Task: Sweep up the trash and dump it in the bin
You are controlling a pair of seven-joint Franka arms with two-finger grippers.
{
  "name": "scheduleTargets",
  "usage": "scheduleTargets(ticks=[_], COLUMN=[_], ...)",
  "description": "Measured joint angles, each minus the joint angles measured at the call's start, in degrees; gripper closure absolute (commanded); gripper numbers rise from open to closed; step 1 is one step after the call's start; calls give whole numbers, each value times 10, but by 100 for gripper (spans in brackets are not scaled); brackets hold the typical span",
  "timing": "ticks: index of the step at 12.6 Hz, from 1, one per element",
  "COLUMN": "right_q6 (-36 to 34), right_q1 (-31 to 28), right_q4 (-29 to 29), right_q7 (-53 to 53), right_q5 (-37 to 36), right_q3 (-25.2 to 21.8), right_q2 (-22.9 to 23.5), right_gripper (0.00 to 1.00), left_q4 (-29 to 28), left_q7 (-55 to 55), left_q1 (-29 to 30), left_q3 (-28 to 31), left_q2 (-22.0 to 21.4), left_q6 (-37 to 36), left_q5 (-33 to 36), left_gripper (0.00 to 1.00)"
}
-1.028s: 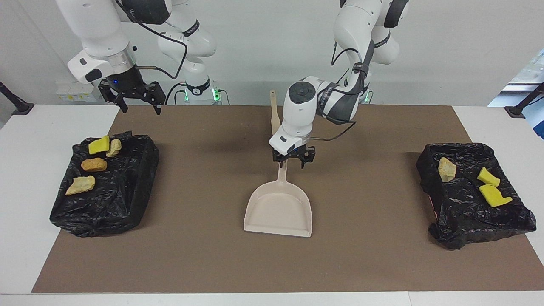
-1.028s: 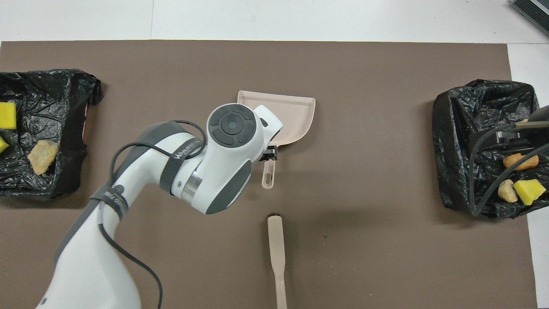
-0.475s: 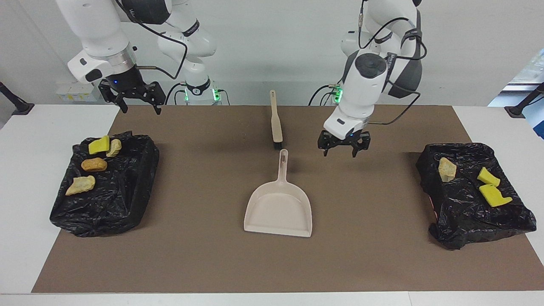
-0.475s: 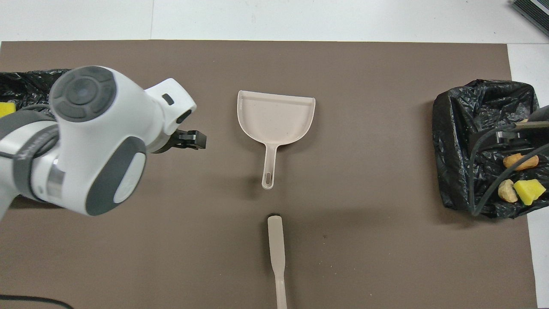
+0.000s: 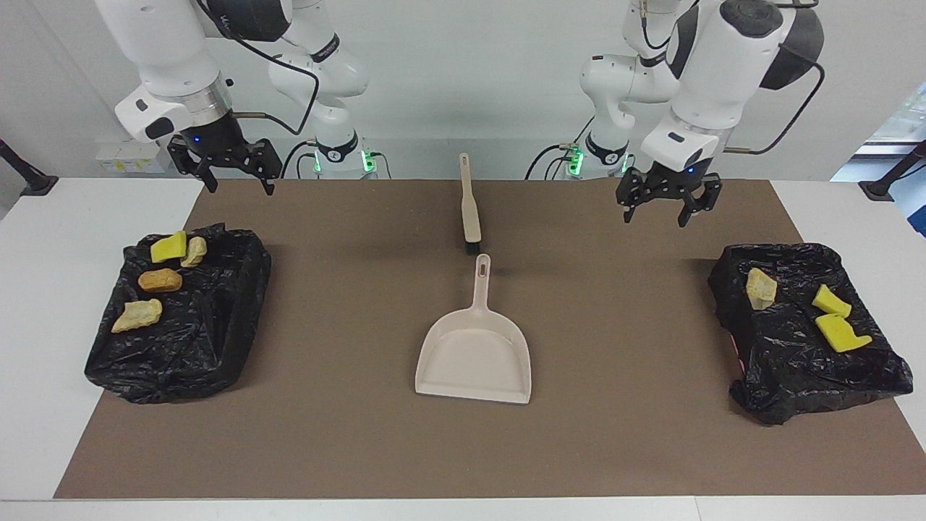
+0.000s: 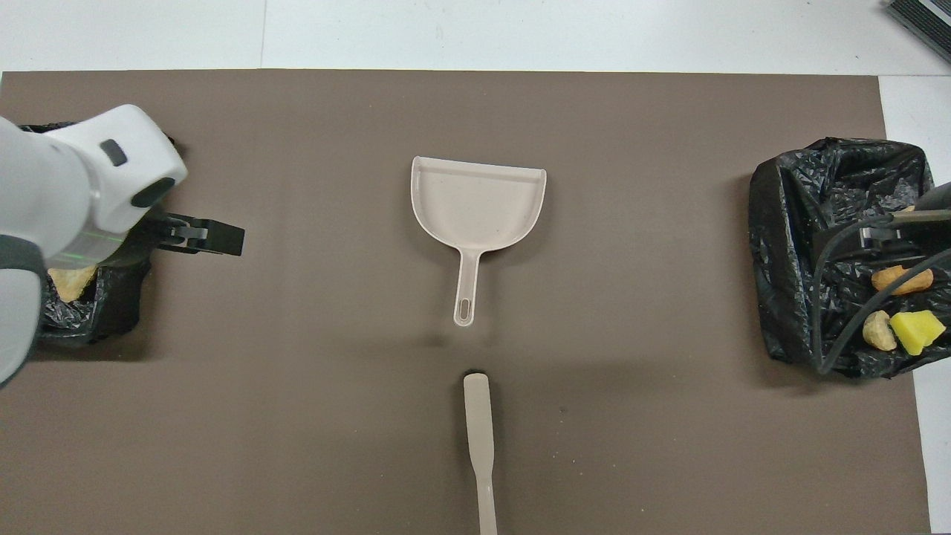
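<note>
The trash lies in two black-lined bins. The bin (image 5: 217, 340) at the right arm's end holds a yellow scrap (image 5: 168, 247), an orange lump (image 5: 160, 280) and two tan lumps (image 5: 137, 315). The bin (image 5: 788, 376) at the left arm's end holds a tan lump (image 5: 760, 288) and two yellow scraps (image 5: 841, 333). The beige dustpan (image 5: 474, 354) lies flat mid-mat, with the brush (image 5: 469, 202) just nearer the robots. My left gripper (image 5: 669, 210) hangs open and empty over the mat by its bin's edge. My right gripper (image 5: 242, 187) waits open and empty above its bin's corner.
A brown mat (image 5: 362, 434) covers most of the white table (image 5: 43, 362). In the overhead view the left arm covers much of its bin (image 6: 96, 319). The dustpan (image 6: 475, 204) and the brush (image 6: 479, 438) lie in line, the brush's bristle end toward the dustpan's handle.
My left gripper has left the dustpan's handle, risen and swung toward its own end of the table. The dustpan stays where it lay. The right arm has not moved.
</note>
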Motion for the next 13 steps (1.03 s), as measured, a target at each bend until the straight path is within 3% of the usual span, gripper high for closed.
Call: scheduleTargets(ticks=[5, 9, 13], right_q6=[0, 0, 0], right_q1=[0, 0, 0], right_q4=[0, 0, 0], right_q7=[0, 0, 0], right_q5=[0, 0, 0], right_q3=[0, 0, 0], right_q2=[0, 0, 0], right_gripper=[0, 0, 0], left_q4=[103, 104, 102], left_q7=[69, 82, 82], left_q1=[46, 53, 66], left_q3=[4, 10, 12], left_q2=[8, 5, 1], left_q6=[-96, -171, -165], left_q5=[1, 1, 1], left_gripper=[0, 0, 0])
